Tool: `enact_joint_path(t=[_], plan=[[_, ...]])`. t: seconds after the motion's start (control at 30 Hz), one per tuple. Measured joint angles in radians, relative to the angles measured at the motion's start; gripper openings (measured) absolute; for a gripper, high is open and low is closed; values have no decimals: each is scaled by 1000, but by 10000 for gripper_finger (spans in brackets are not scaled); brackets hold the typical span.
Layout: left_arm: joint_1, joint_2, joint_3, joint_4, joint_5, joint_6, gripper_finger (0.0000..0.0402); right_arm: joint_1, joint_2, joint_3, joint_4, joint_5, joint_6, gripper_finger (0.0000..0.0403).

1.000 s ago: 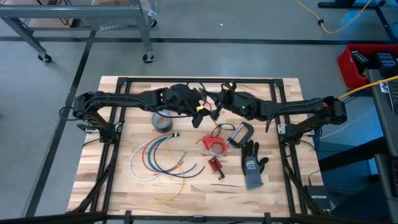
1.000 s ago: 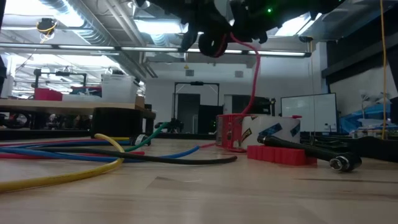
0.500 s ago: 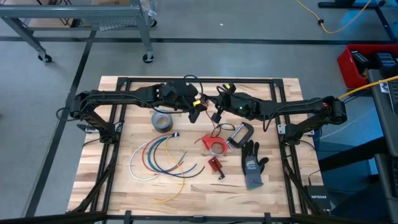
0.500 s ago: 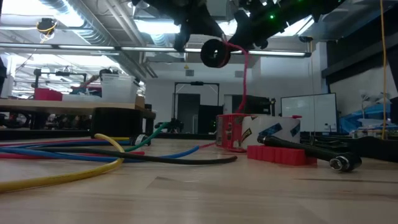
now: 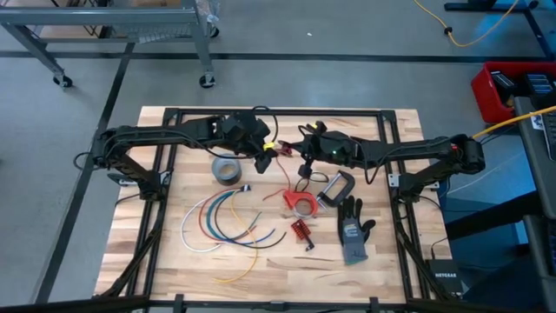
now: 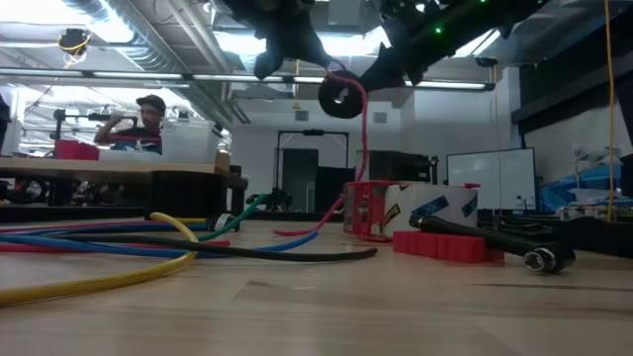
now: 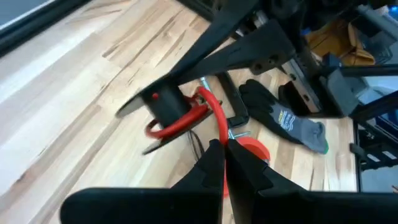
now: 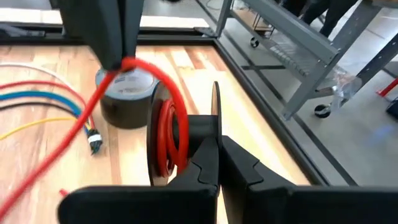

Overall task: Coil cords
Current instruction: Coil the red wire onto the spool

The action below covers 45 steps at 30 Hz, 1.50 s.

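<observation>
High view, left to right: the left gripper (image 5: 263, 155) hangs above the far middle of the pale wooden table (image 5: 156, 252), just beyond the grey tape roll (image 5: 228, 169). Its jaws are pressed together on the thin red cord (image 5: 278, 187); the left wrist view shows the two dark fingers (image 7: 211, 163) closed with the red wire pinched between them.

Just to its right, the right gripper (image 5: 304, 161) holds a small dark spool with two flat flanges (image 8: 183, 140), and its jaws are clamped on the thin rim of one flange. Several turns of the red cord sit wound around that spool, and a short span runs from the spool across to the left gripper's fingertips. From there the cord drops to the table beside the red plastic tape dispenser (image 5: 300, 202).

Near the front left of the table lie the loose curved cords (image 5: 217, 222), white, blue, red, green and yellow, side by side and touching the wood. Right of the dispenser rest a dark metal C-clamp (image 5: 337, 187) and a grey and black work glove (image 5: 352, 230).

Low view: the spool hangs well above the tabletop, and a person in a cap (image 6: 143, 119) stands in the room behind.
</observation>
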<state>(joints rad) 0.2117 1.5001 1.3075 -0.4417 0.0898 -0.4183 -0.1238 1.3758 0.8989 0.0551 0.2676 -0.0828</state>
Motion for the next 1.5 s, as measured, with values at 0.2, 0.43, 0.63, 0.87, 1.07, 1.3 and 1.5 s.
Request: enact_joint_path(t=[0.2, 0.43, 0.63, 0.87, 1.07, 1.3, 1.5], plan=[[7, -22, 0, -85, -44, 37, 1, 0, -3, 0, -7, -62, 0, 3], [12, -24, 0, -148, -120, 75, 1, 0, -69, -1, 0, -134, 8, 3], [11, -23, 0, -129, -154, 95, 1, 0, -131, -1, 48, -148, 11, 3], [14, -23, 0, -155, -198, 187, 1, -1, -157, -1, 76, -148, 11, 3], [33, -22, 0, -243, -208, 356, 3, -1, -210, -1, 75, -148, -1, 3], [47, -22, 0, -253, -213, 489, 74, -1, -343, -1, -17, -148, -23, 3], [48, -22, 0, -253, -295, 553, 150, -1, -516, -1, -142, -147, -18, 3]])
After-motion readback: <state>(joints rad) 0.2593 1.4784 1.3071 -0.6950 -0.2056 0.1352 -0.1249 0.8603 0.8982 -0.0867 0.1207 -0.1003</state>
